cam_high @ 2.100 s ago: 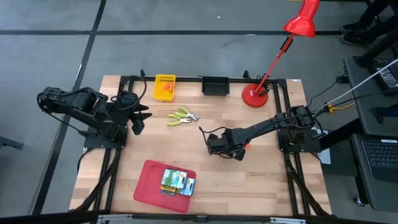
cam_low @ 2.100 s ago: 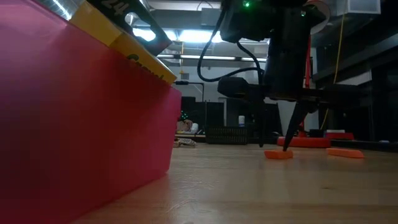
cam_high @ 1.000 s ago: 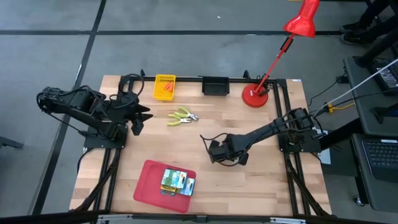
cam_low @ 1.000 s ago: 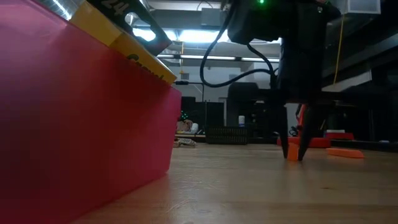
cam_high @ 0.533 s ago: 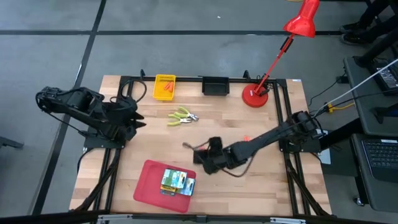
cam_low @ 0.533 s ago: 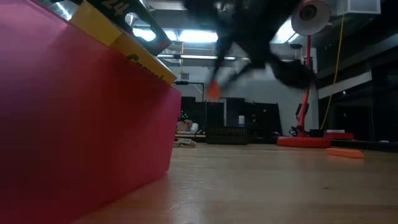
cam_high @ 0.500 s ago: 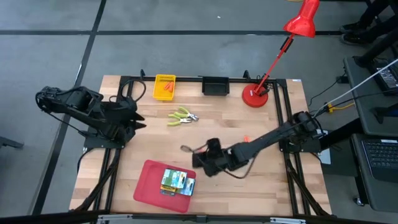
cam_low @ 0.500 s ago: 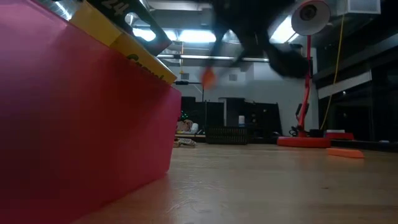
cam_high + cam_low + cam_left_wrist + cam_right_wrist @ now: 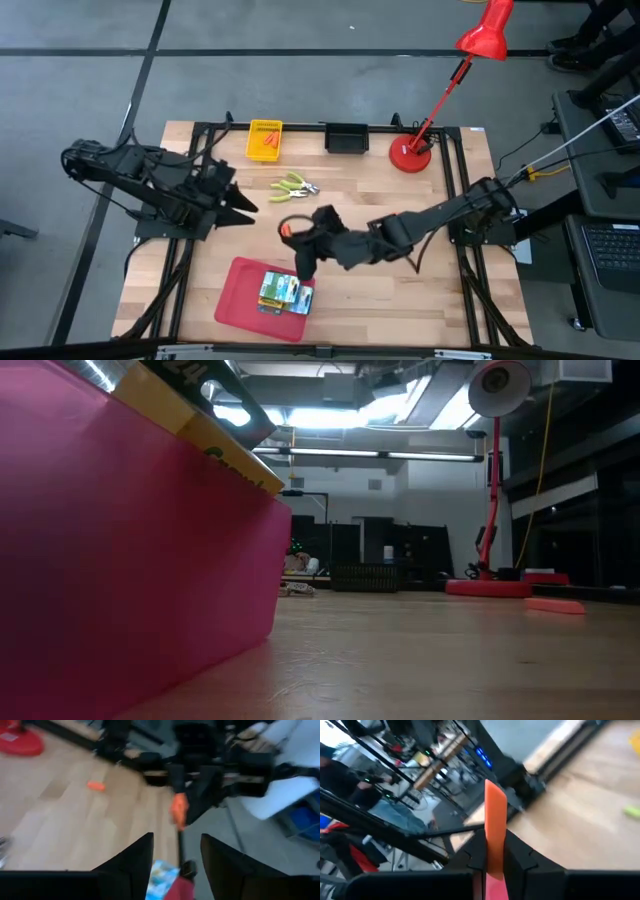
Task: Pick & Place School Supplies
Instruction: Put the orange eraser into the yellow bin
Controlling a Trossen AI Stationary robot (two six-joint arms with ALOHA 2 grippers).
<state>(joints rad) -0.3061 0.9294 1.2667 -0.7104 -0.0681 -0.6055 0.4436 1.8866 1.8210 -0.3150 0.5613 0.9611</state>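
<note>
My right gripper (image 9: 292, 234) hangs above the table just past the far edge of the red tray (image 9: 240, 300), shut on a thumb-sized orange piece (image 9: 495, 815). The piece also shows in the left wrist view (image 9: 179, 810). Green-and-yellow crayon boxes (image 9: 285, 292) lie in the tray. A second orange piece (image 9: 96, 785) lies flat on the wood. Yellow-green implements with metal tips (image 9: 293, 186) lie at the table's far middle. My left gripper (image 9: 246, 206) stands open at the left, with nothing between its fingers (image 9: 135, 865). My right gripper pinches the orange piece between its two fingers (image 9: 520, 857), at one end of the piece (image 9: 495, 855). The piece lies along the fingers, and its other end sticks out past the fingertips. It is lifted clear of the table and the tray.
A yellow bin (image 9: 265, 140) with orange pieces and a black bin (image 9: 347, 137) stand at the far edge. The red desk lamp (image 9: 410, 153) stands at the far right. In the low view the tray's wall (image 9: 130, 560) fills the left.
My right gripper has shut on the orange piece on the table, lifted it clear and carried it toward the table's left, to the tray's far edge. My left gripper has gone a little toward the table's middle.
</note>
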